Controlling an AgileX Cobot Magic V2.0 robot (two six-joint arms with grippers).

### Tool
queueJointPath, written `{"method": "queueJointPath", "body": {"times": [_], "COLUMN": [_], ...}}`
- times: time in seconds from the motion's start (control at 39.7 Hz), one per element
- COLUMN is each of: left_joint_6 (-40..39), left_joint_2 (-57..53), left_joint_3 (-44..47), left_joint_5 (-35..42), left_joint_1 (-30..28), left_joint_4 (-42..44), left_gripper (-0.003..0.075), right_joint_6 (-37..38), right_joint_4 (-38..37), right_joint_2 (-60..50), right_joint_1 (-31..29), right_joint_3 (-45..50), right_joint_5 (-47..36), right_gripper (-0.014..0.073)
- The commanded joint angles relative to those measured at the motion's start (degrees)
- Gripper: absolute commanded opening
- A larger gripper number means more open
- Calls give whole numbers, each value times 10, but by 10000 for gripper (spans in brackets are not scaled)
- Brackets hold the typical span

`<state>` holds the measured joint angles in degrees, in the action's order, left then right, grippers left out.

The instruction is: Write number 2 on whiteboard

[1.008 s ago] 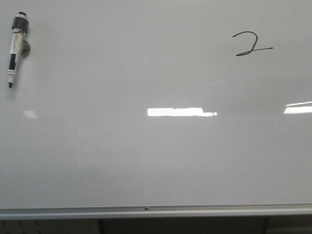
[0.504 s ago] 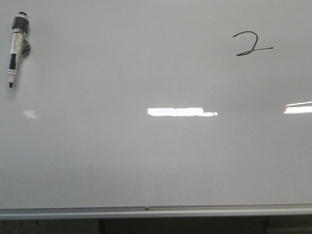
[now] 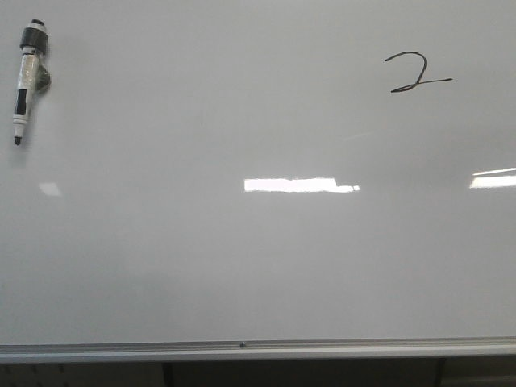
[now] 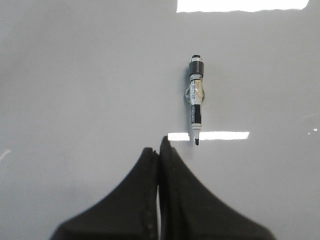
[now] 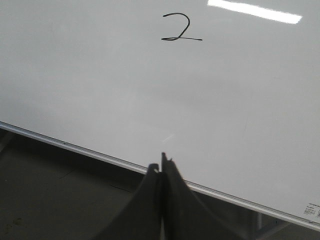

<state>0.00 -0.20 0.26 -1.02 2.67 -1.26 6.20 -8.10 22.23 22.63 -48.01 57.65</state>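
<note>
The whiteboard (image 3: 242, 266) fills the front view, its silver frame strip along the lower edge. A thin dark number 2 (image 3: 415, 72) is drawn at its upper right; it also shows in the right wrist view (image 5: 179, 29). A black-and-white marker (image 3: 27, 81) lies on the board at the upper left, tip toward the frame strip; it also shows in the left wrist view (image 4: 196, 107). My left gripper (image 4: 159, 147) is shut and empty, close to the marker's tip. My right gripper (image 5: 161, 164) is shut and empty over the board's frame edge (image 5: 75, 147). Neither gripper shows in the front view.
Bright rectangular light reflections (image 3: 298, 185) lie on the board. Below the frame strip is a dark floor area (image 5: 60, 200). A small label (image 5: 312, 210) sits at the board's corner in the right wrist view.
</note>
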Motion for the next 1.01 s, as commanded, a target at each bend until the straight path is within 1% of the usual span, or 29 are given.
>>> {"method": "queueJointPath", "body": {"times": [0.0, 0.1, 0.2, 0.25, 0.3, 0.35, 0.53, 0.71, 0.98], "left_joint_6": [0, 0, 0, 0, 0, 0, 0, 0, 0], "left_joint_2": [-12, -12, -12, -12, -12, -12, -12, -12, -12], "left_joint_3": [13, 13, 13, 13, 13, 13, 13, 13, 13], "left_joint_5": [49, 49, 49, 49, 49, 49, 49, 49, 49], "left_joint_1": [4, 4, 4, 4, 4, 4, 4, 4, 4], "left_joint_4": [-5, -5, -5, -5, -5, -5, -5, -5, -5], "left_gripper": [-19, -20, -20, -19, -20, -19, -20, -19, -19], "right_joint_6": [-2, -2, -2, -19, -57, -87, -93, -93, -93], "right_joint_4": [-11, -12, -12, 7, 30, 50, 72, 76, 78], "right_joint_2": [7, 0, -32, -54, -85, -111, -180, -228, -237], "right_joint_1": [-5, -8, -49, -72, -95, -114, -174, -209, -216], "right_joint_3": [-11, -2, 48, 84, 130, 171, 308, 403, 495], "right_joint_5": [-42, -46, -71, -110, -159, -221, -393, -501, -622], "right_gripper": [-69, -69, -67, -64, -64, -64, -69, -69, -69]}}
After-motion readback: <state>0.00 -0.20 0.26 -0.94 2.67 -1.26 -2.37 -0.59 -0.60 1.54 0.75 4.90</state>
